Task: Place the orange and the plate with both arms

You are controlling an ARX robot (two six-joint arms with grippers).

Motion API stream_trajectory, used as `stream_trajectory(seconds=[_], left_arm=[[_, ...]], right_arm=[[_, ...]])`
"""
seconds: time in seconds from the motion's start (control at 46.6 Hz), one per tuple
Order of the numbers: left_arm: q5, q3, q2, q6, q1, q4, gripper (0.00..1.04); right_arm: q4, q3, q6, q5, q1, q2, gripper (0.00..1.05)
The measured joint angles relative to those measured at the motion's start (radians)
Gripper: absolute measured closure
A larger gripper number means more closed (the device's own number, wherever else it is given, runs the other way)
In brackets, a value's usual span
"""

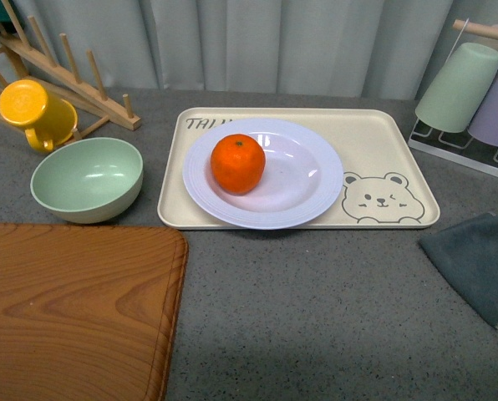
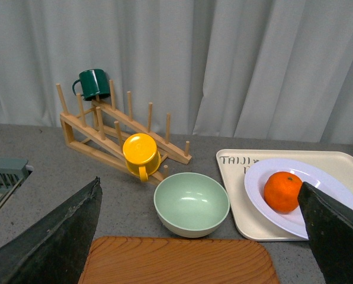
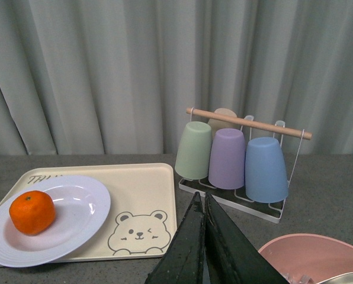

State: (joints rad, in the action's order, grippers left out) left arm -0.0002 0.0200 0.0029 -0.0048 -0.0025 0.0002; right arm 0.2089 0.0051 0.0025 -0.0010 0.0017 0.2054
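Two things matter: the orange [image 1: 238, 164] sits inside the plate [image 1: 303, 194], toward its nine o'clock side in the front view, and the plate rests on the beige tray [image 1: 383, 138], covering the tray's left and middle part. The orange looks light, firm and round, so it would likely roll if nudged; a hold across its middle seems safest. It has no long axis, and its green stem dot points up and slightly away from the robot. The plate seems rigid, smooth and possibly slippery; its wide ridged rim is the natural place to pinch. It lies flat, opening upward. From the left wrist view, the left gripper [image 2: 200, 236] has its jaws spread wide and empty. From the right wrist view, the right gripper [image 3: 204, 248] has its jaws pressed together with nothing between them
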Motion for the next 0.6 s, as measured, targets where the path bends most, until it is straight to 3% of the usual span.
stream_trajectory(seconds=[0.129, 0.236, 0.386, 0.601], left_arm=[[0.0, 0.0, 0.0, 0.0, 0.0, 0.0, 0.06], [0.0, 0.0, 0.0, 0.0, 0.0, 0.0, 0.06], [-0.001, 0.0, 0.0, 0.0, 0.0, 0.0, 0.06], [-0.001, 0.0, 0.0, 0.0, 0.0, 0.0, 0.06]], right_arm=[[-0.036, 0.0, 0.0, 0.0, 0.0, -0.037, 1.04], [-0.196, 0.0, -0.001, 0.0, 0.0, -0.163, 1.04], [-0.206, 0.0, -0.001, 0.0, 0.0, -0.2, 1.03], [-0.207, 0.0, -0.002, -0.001, 0.0, -0.201, 0.67]])
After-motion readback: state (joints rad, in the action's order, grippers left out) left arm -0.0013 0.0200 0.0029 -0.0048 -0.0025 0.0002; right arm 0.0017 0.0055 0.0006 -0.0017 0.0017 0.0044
